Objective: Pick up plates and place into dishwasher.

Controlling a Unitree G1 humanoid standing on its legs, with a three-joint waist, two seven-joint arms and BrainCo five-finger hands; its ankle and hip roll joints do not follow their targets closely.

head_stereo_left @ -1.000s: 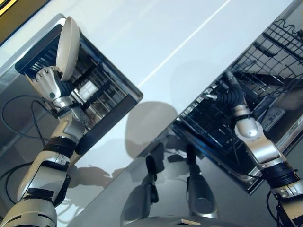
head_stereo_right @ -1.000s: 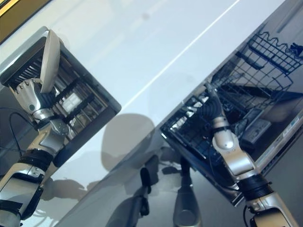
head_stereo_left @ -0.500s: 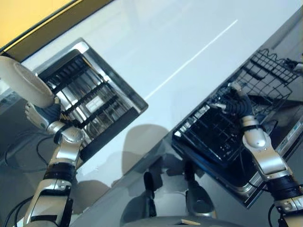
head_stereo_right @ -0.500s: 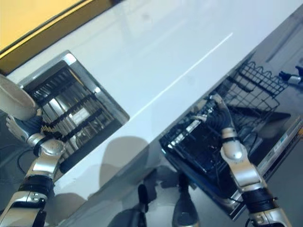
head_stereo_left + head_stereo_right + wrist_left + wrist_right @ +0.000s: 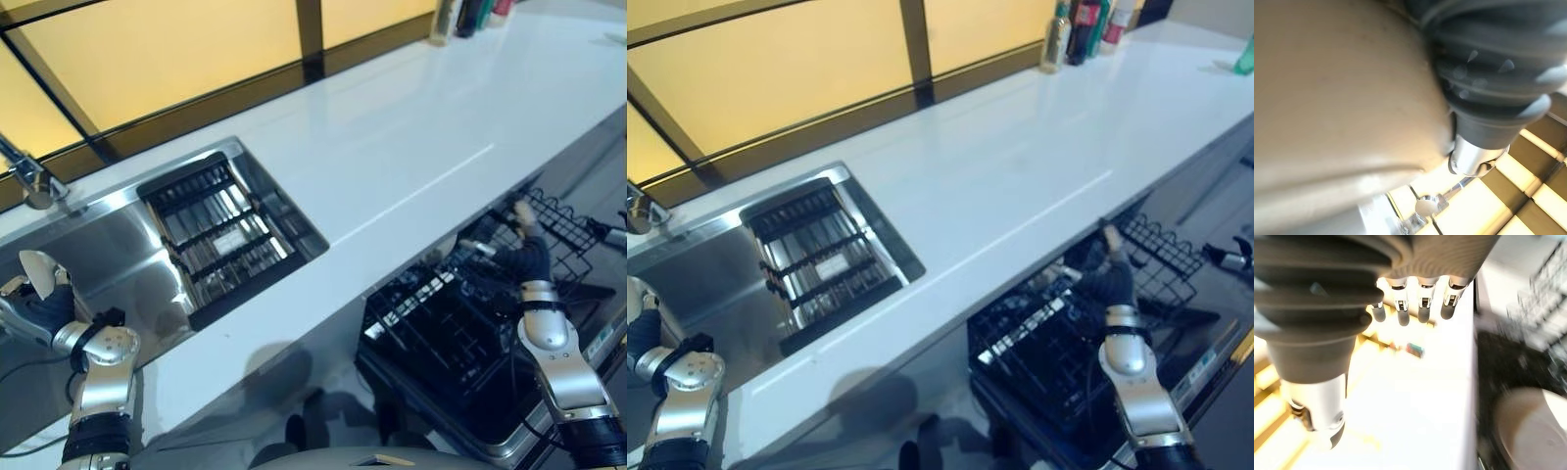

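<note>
Gripping cream plate (image 5: 37, 271), left robot hand (image 5: 29, 311), over sink (image 5: 108, 245)

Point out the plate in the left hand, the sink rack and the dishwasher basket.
plate (image 5: 37, 268), left eye view, on its pale upper edge above the left hand (image 5: 29, 311).
sink rack (image 5: 217, 238), left eye view, on its middle bars.
dishwasher basket (image 5: 436, 328), left eye view, on its black wire grid.

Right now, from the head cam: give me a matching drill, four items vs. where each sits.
Items:
1. plate
2. dish rack
3. bottles
4. right hand

Places:
A. far end of the counter
B. inside the sink
C. over the dishwasher basket
D. in the left hand

Pairs: 1-D, 2-B, 3-A, 4-C
</note>
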